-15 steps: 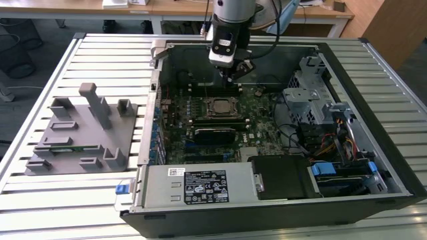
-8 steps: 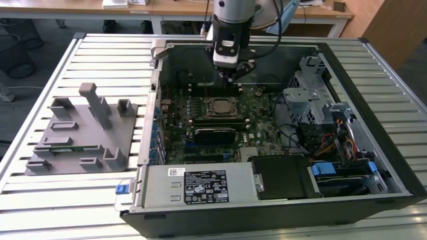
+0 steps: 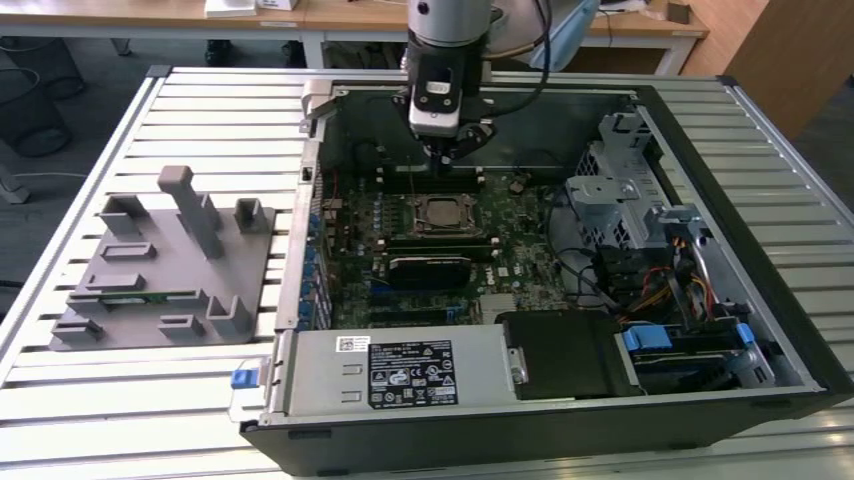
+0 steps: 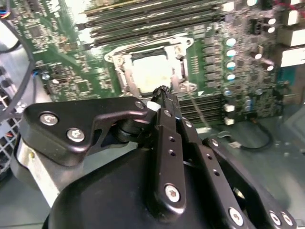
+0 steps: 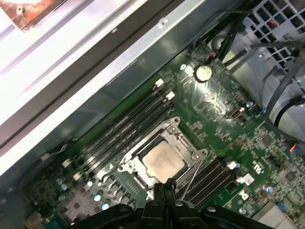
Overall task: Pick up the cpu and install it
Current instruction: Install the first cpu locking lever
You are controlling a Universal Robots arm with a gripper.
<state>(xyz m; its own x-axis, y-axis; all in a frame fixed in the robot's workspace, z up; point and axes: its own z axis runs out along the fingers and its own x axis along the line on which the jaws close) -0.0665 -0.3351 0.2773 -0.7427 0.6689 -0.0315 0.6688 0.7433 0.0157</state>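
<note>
The arm [image 3: 451, 20] is a grey cylinder ending in a black wrist block with a pale band, and a dark cable loops off it. The gripper [image 4: 162, 93] is matte black, its slim fingers [image 4: 167, 143] and linkage plates studded with silver screws above a rounded black housing.

Access over socket frame [image 5: 164, 160]: open from above, cpu [image 5: 163, 161] seated inside. Flanking obstacles: memory slots [image 5: 126, 126] on two sides, case wall [image 3: 534, 110] behind, drive cage [image 3: 627, 190] toward exterior view's right
</note>
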